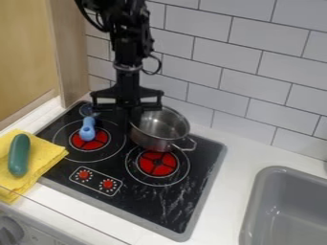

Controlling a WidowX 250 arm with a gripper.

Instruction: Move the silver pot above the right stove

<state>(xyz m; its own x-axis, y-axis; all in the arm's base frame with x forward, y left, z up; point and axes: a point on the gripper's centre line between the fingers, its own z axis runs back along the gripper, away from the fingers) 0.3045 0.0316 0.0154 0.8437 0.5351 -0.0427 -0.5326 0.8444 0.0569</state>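
The gripper [133, 115] hangs down over the back part of the black stove, at the upper left rim of the silver pot [154, 139]. It covers that part of the rim and whatever handle is there. The pot is behind the red right burner [157, 164], with its base overlapping the burner's back edge in this view. One looped handle points toward the lower right, and the pot's inside looks empty. Whether the pot rests on the stove or hangs just above it cannot be told.
A blue utensil [87, 129] is on the left burner [90, 141]. Left of the stove, a green object [19, 155] lies on a folded yellow cloth [39, 160]. A grey sink [254, 206] is at the lower right, and a tiled wall [239, 79] rises behind the stove.
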